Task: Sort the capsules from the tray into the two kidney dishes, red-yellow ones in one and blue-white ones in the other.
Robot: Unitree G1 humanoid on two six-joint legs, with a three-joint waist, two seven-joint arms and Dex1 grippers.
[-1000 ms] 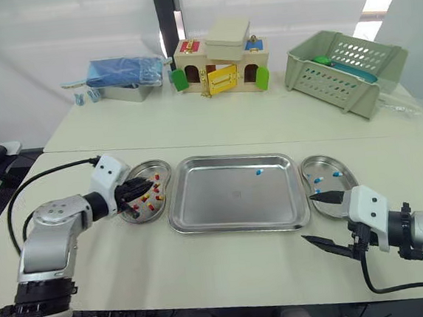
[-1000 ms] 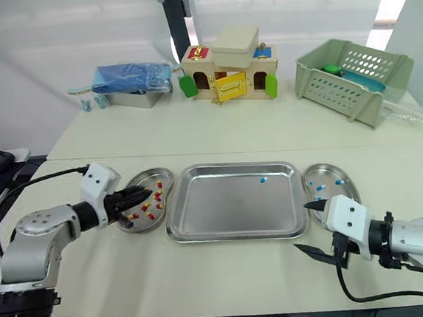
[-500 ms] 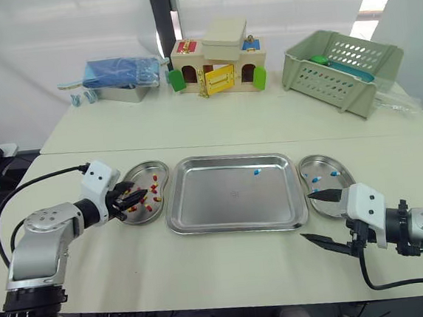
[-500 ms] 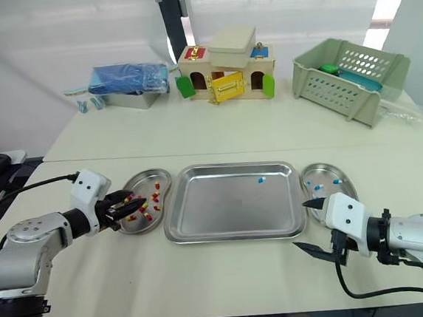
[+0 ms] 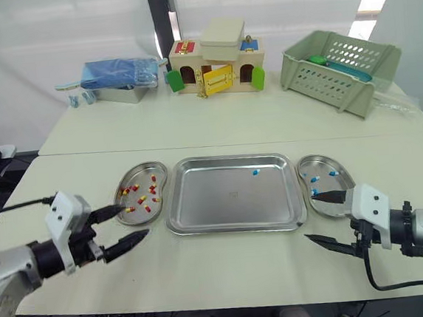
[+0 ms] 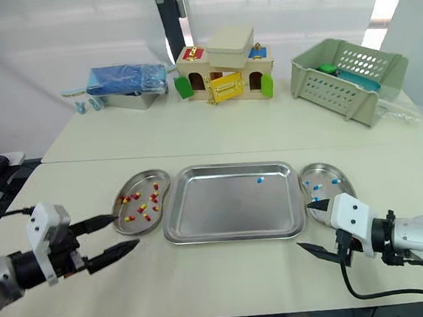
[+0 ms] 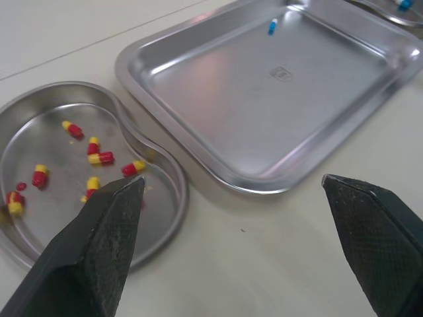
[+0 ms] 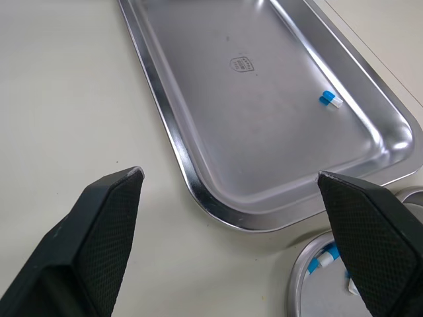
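The steel tray (image 5: pixel 231 209) lies mid-table with one blue-white capsule (image 5: pixel 256 172) near its far right corner. To its left, a kidney dish (image 5: pixel 142 170) holds several red-yellow capsules (image 7: pixel 100 158). At the tray's right, a second kidney dish (image 5: pixel 338 183) holds a few blue-white capsules (image 5: pixel 333 172). My left gripper (image 5: pixel 137 220) stands open and empty at the near-left edge of the left dish. My right gripper (image 5: pixel 312 216) is open and empty, low over the table by the tray's near right corner, its upper finger over the right dish.
On the far table stand a blue bag on a metal box (image 5: pixel 119 74), a wooden toy house (image 5: pixel 215 68) and a green slotted basket (image 5: pixel 341 69). A seam (image 5: pixel 232 143) runs between the two tables.
My left gripper has opened and drawn back from over the left dish toward the table's near left. The right arm has stayed put. The camera has shifted a little.
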